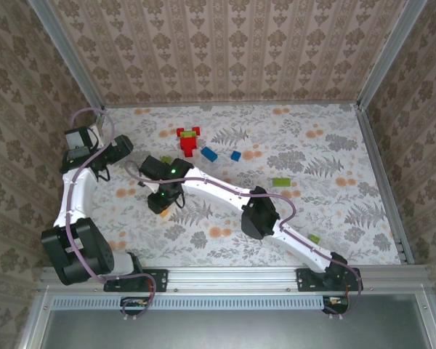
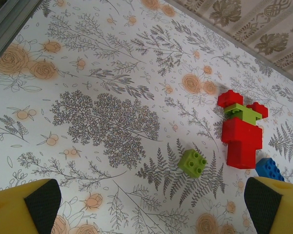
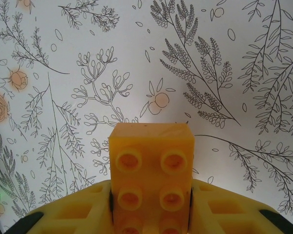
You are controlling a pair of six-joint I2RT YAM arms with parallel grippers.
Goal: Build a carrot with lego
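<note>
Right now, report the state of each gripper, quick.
Left gripper: jaws open, holding nothing.
Right gripper: shut on an orange lego brick.

Bounded by brown damask-patterned paper walls (image 1: 225, 51) and grey aluminium frame rails (image 1: 232, 277): white floral-printed bench (image 1: 363, 207).

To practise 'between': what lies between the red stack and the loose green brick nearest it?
Only bare flowered tabletop, in the left wrist view, between red stack and green brick.
</note>
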